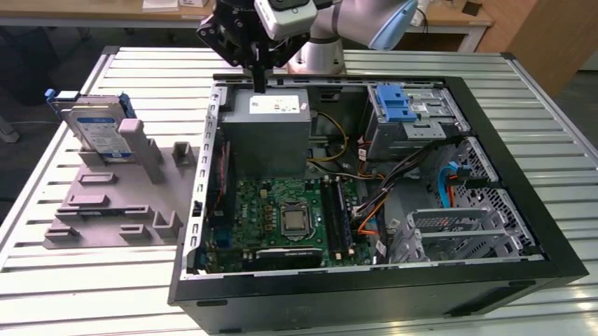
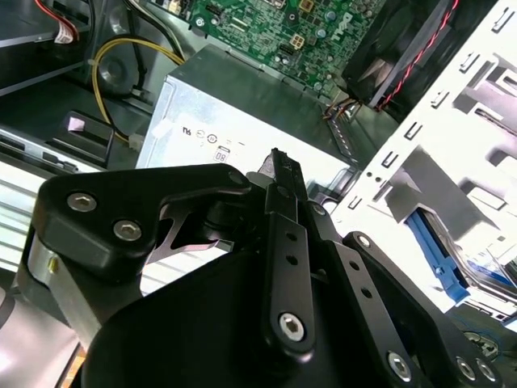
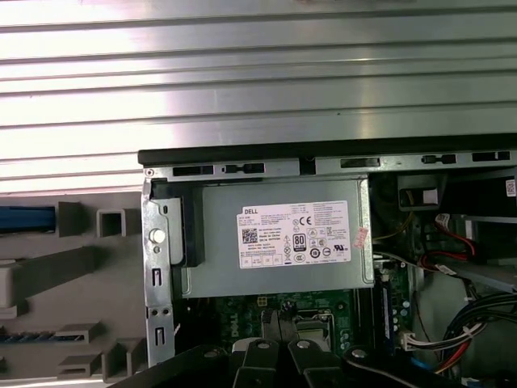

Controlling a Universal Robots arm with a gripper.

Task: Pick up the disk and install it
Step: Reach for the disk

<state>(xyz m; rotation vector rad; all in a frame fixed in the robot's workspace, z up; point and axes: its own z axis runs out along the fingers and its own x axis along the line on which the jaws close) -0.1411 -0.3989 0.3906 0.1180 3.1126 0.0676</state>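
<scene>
The disk [image 1: 100, 131], a silver drive with a white-and-blue label in a blue carrier, stands upright in a grey holder [image 1: 112, 203] on the exterior view's left, outside the open computer case [image 1: 374, 280]. My gripper [image 1: 259, 88] hangs above the case's far edge, over the grey power-supply box [image 1: 271, 133], well apart from the disk. Its black fingers are shut with nothing between them in both wrist views [image 2: 279, 156] [image 3: 279, 314]. A blue strip of the disk's carrier [image 3: 24, 218] shows beside the holder in the first wrist view.
Inside the case lie the green motherboard [image 1: 280, 217], bundled cables [image 1: 374, 203] and a blue latch on a silver drive cage [image 1: 407, 105]. More metal bays [image 1: 467, 224] sit on the exterior view's right. The ribbed metal table [image 1: 94, 280] surrounds the case.
</scene>
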